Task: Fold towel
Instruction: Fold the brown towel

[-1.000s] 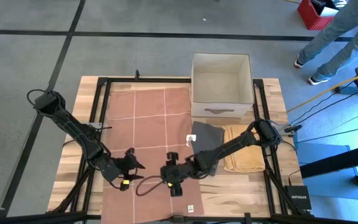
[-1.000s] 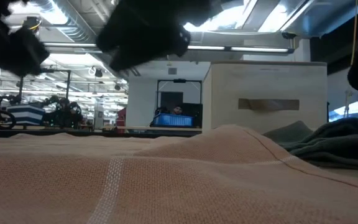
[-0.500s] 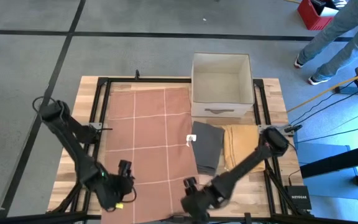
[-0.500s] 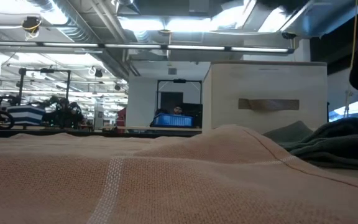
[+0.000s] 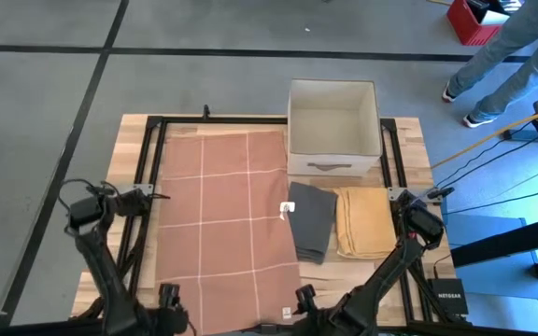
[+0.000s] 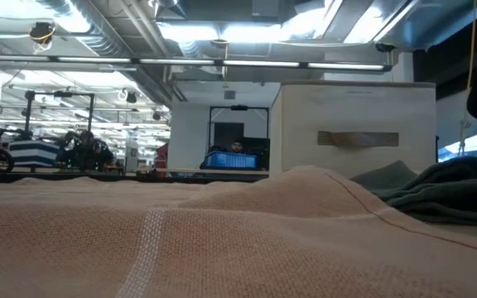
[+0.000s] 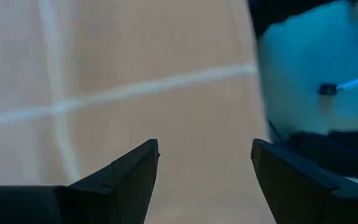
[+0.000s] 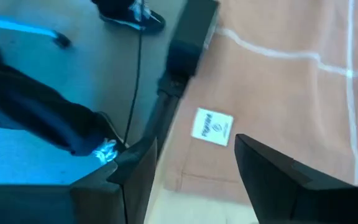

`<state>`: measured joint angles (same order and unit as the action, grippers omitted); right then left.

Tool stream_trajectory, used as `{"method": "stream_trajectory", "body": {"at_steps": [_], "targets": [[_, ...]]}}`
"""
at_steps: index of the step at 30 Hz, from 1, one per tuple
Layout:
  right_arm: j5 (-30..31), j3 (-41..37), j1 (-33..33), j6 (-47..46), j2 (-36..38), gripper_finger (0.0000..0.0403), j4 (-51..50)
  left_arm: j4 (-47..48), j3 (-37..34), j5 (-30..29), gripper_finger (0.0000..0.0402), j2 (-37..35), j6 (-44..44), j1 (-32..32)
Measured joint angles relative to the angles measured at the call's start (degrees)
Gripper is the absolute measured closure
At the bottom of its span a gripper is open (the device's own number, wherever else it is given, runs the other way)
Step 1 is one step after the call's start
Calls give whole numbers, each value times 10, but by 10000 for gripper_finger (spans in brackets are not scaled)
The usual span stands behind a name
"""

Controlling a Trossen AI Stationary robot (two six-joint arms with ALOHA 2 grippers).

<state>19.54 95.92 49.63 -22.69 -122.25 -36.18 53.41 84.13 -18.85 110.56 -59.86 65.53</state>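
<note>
Both arms cut off at near table edge in high view. White label (image 8: 212, 126) on near hem: print unreadable. Left gripper (image 7: 204, 165) jaws wide, empty, over terracotta towel with pale grid lines (image 5: 220, 217). Right gripper (image 8: 194, 162) jaws parted, empty, above towel's near hem. Towel flat, table's left half.

The towel (image 5: 222, 219) is terracotta pink with a thin white grid and a small white label (image 8: 212, 127). Right of the towel lie a folded dark grey cloth (image 5: 310, 219) and a mustard-yellow cloth (image 5: 362, 222); behind them stands a cream box (image 5: 333, 126) on the pale wooden bench (image 5: 411, 140).
</note>
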Motion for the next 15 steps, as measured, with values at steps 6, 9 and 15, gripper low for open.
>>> {"method": "stream_trajectory", "body": {"at_steps": [6, 9, 15], "targets": [[5, 0, 4, -71, -8, 182, -39, 1, 76, 20, 151, 78, -55, 24], [4, 0, 7, -89, -18, 182, -45, 1, 104, 21, 151, 113, -71, 32], [19, 0, 11, -93, -37, 182, -42, 25, 123, 26, 151, 159, -143, 41]]}}
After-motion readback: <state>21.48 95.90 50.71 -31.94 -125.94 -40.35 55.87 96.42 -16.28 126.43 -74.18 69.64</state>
